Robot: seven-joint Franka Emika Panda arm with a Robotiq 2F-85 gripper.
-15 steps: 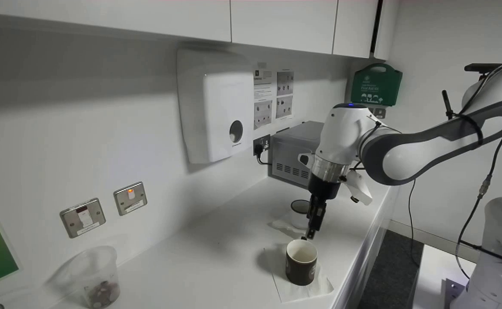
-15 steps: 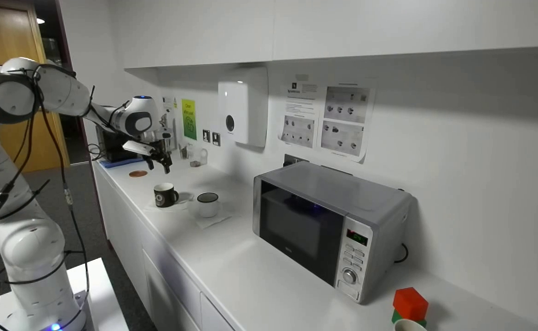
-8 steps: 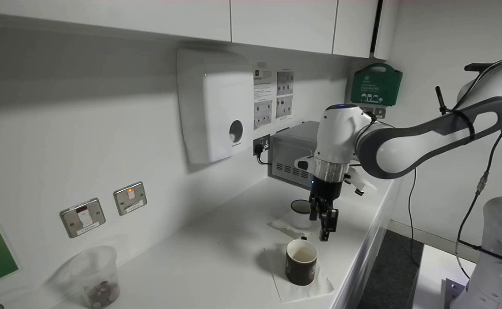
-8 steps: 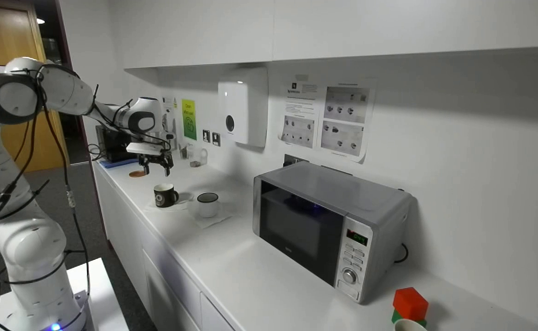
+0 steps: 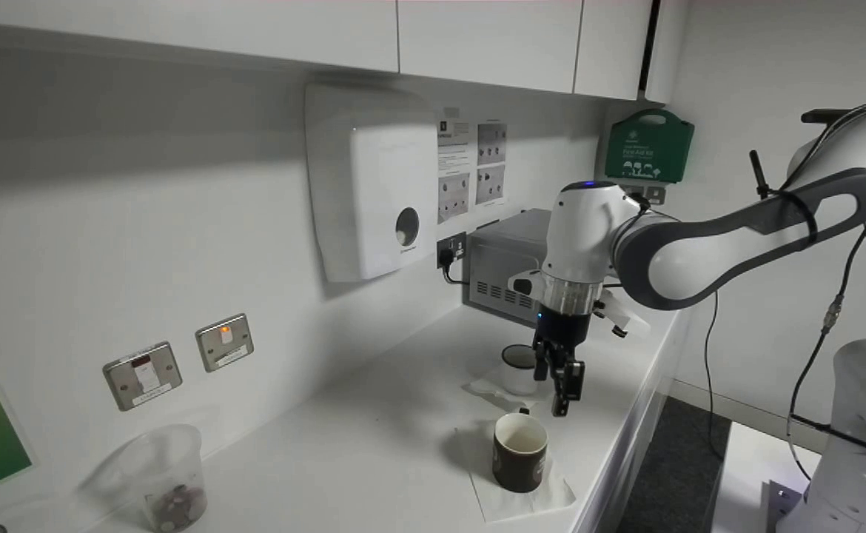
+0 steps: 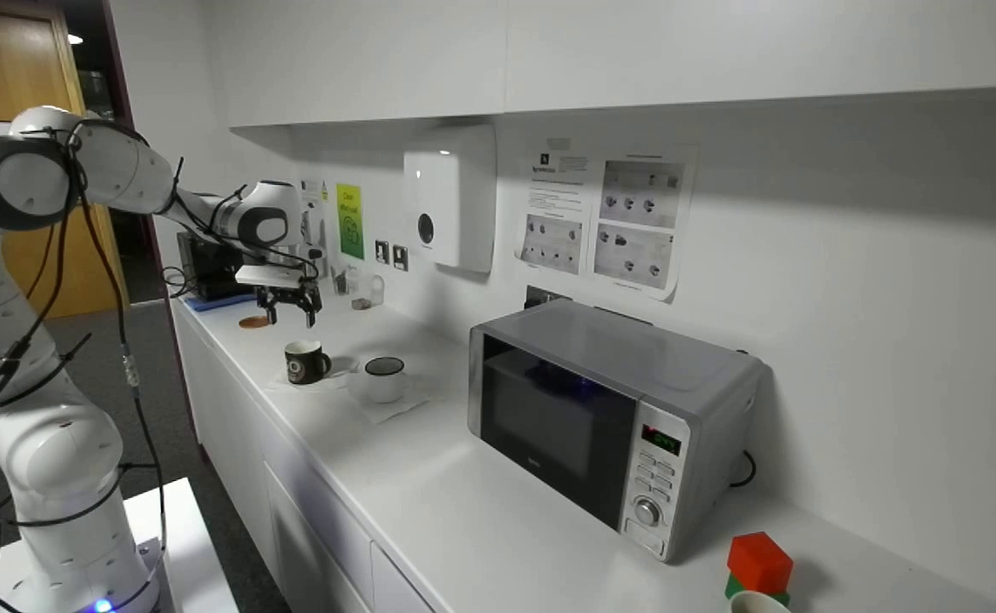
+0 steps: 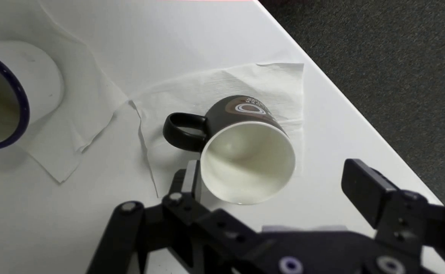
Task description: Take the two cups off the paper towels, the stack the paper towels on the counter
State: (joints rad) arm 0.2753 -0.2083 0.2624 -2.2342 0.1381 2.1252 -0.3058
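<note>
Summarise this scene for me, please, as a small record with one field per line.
Hand: open, holding nothing, above the counter
Dark mug: upright on a paper towel
White cup: dark-rimmed, upright on a second paper towel
Towel layout: side by side, not stacked
Microwave: on the counter, display lit
Task stage: neither cup taken off yet

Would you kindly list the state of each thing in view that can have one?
Gripper: open, holding nothing
Dark mug: upright, looks empty
Pale cup: upright, contents unclear
Paper towels: rumpled, unstacked, one under each cup
Microwave: door shut, display lit
Wall switches: one showing orange light
Plug: in its socket
Clear container: upright, partly filled
</note>
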